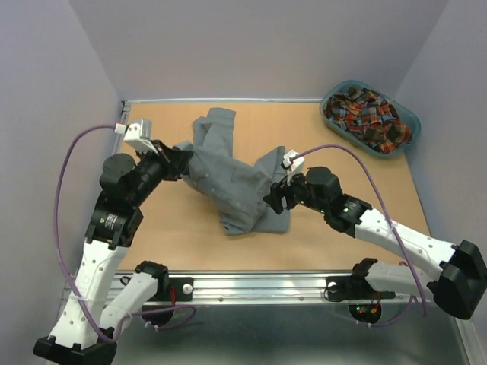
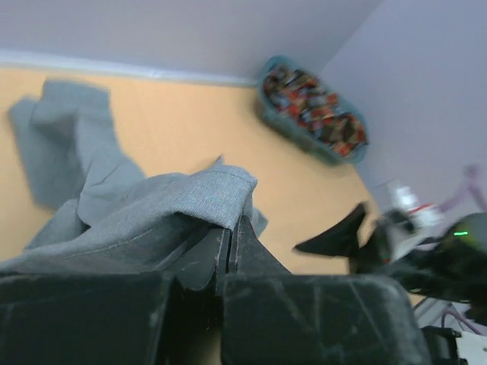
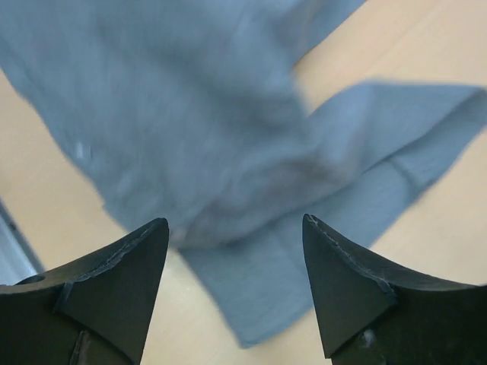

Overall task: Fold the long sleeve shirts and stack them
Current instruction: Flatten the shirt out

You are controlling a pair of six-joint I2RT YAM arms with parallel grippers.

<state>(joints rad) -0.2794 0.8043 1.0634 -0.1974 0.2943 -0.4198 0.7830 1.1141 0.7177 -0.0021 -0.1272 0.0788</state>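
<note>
The grey shirt (image 1: 228, 179) looks soft and limp — the left tool (image 2: 232, 230) pinches a fold, the right tool (image 1: 275, 196) hangs open over it — a hem seems the best hold.

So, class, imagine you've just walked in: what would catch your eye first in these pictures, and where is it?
The crumpled grey shirt sprawled mid-table stands out first, with the left gripper shut on a fold of it and the right gripper open over it. Next comes the bright plaid shirt, heaped in the teal basket at the far right corner.
</note>
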